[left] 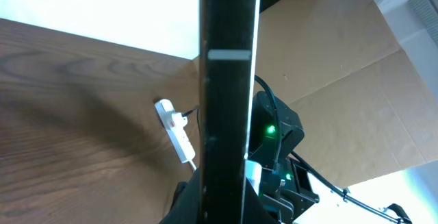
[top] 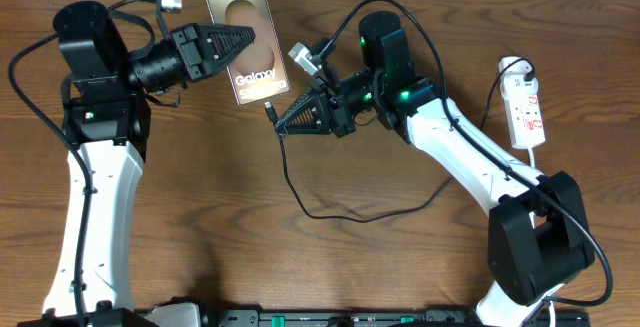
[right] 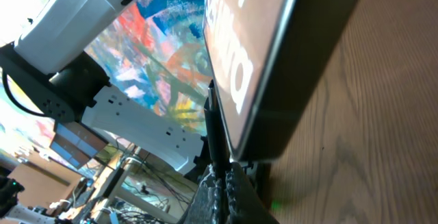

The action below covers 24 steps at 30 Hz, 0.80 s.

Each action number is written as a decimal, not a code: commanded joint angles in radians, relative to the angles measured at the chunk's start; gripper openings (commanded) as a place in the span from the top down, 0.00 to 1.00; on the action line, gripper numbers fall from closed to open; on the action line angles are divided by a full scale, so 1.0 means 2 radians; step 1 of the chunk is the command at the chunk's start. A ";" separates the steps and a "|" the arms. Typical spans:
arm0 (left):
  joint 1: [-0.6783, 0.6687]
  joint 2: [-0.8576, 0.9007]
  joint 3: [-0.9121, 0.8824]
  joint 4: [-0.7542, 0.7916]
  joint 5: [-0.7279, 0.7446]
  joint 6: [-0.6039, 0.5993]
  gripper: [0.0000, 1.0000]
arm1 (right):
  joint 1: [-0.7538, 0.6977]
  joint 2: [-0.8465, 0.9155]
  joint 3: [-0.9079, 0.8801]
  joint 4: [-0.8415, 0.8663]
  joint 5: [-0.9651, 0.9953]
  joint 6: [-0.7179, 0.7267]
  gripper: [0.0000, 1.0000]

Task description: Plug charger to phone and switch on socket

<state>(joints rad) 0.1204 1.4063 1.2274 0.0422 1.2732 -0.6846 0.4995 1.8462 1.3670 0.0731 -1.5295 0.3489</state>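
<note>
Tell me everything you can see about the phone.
The phone is a flat rectangle with a glossy bronze-grey face, a pale oval and the word Galaxy. It is held face up well above the table. The left hand is shut on one long side. The charger tip, pinched in the right hand, sits at its near end; whether it is inserted is unclear.

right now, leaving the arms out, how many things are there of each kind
phone: 1
charger cable: 1
power strip: 1
total: 3
</note>
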 commanded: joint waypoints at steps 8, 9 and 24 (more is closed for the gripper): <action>-0.001 -0.003 0.009 0.006 0.024 -0.003 0.93 | 0.001 0.003 0.002 0.011 0.019 0.030 0.99; -0.001 -0.003 0.009 0.005 0.024 -0.003 0.93 | 0.001 0.003 0.002 0.011 0.023 0.033 0.99; -0.001 -0.003 0.008 0.004 0.030 0.013 0.93 | -0.002 0.003 0.002 0.039 0.021 0.067 0.99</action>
<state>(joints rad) 0.1207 1.4063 1.2274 0.0433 1.2812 -0.6807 0.4995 1.8462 1.3659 0.1211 -1.4960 0.4316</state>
